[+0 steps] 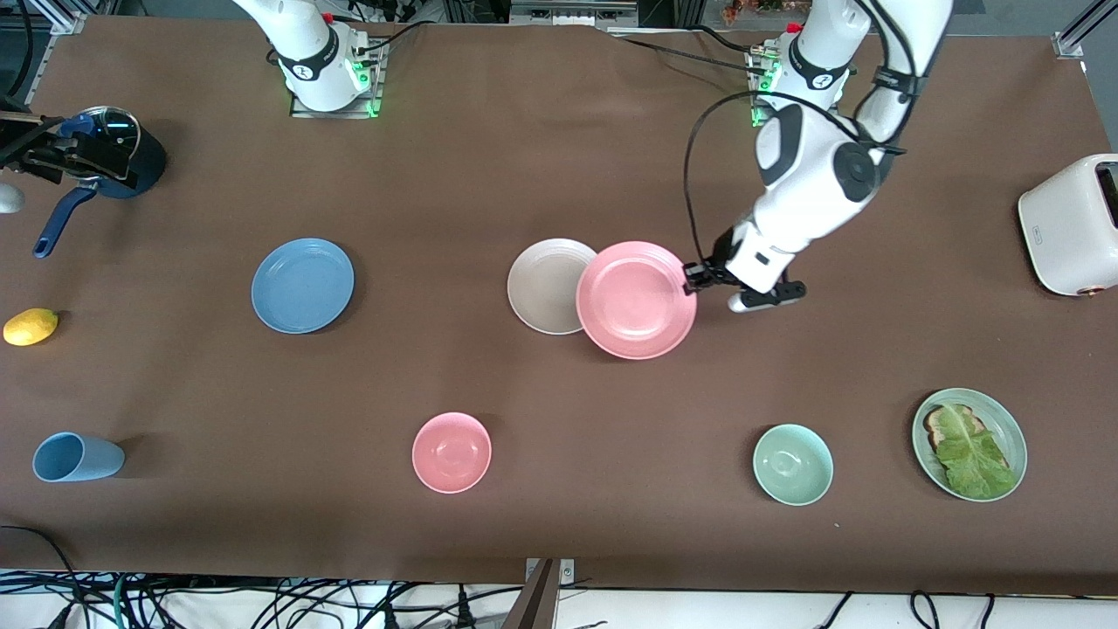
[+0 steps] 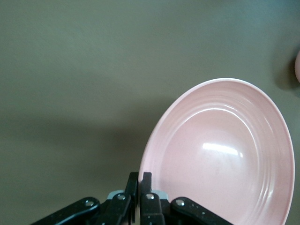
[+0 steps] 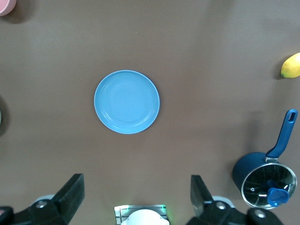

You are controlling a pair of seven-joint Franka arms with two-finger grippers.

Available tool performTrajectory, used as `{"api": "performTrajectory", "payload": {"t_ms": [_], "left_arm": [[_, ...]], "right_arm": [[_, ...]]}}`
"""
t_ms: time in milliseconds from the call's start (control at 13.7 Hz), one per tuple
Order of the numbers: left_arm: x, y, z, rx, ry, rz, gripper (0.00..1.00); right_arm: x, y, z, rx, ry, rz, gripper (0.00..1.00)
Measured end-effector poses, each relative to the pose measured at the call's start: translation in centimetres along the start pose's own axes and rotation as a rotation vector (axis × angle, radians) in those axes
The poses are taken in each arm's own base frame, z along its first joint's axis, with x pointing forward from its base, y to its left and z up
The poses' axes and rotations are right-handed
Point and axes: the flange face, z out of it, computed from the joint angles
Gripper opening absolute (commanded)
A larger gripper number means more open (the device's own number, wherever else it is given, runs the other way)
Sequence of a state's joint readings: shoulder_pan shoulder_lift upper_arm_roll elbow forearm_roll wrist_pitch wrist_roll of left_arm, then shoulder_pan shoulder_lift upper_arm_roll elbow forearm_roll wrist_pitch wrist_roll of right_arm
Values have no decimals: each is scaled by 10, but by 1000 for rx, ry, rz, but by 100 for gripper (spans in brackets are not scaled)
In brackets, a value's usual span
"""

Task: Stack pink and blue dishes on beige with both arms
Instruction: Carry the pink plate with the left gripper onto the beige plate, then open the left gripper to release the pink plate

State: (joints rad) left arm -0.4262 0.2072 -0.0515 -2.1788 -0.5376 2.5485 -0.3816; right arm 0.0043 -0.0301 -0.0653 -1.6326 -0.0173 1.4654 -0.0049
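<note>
My left gripper (image 1: 694,278) is shut on the rim of the pale pink plate (image 1: 636,300), at the edge toward the left arm's end. The plate overlaps the left arm's side of the beige plate (image 1: 543,284), which lies at mid-table. In the left wrist view the fingers (image 2: 146,183) pinch the pink plate's (image 2: 225,159) rim. The blue plate (image 1: 302,285) lies flat toward the right arm's end. My right gripper (image 3: 136,185) hangs open and empty, high over the table near its own base, with the blue plate (image 3: 126,101) far below it. It is at the left edge of the front view.
A pink bowl (image 1: 451,452), a green bowl (image 1: 792,464) and a green plate with toast and lettuce (image 1: 969,444) sit nearer the front camera. A white toaster (image 1: 1070,224) stands at the left arm's end. A blue pot (image 1: 113,162), a lemon (image 1: 30,327) and a blue cup (image 1: 77,457) are at the right arm's end.
</note>
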Motion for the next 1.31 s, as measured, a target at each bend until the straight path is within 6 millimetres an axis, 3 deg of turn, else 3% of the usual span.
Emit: {"api": "performTrajectory", "payload": {"t_ms": [219,874,1311], "left_arm": [[-34,22,21,3,10,-19,0],[-103,38,86,15,67,-61,0],[-127,41,120,15,99,-84,0]], "right_arm": [[0,0,0,0,0,0,100],[0,0,0,0,-1,0,100],[0,0,0,0,-1,0,100]]}}
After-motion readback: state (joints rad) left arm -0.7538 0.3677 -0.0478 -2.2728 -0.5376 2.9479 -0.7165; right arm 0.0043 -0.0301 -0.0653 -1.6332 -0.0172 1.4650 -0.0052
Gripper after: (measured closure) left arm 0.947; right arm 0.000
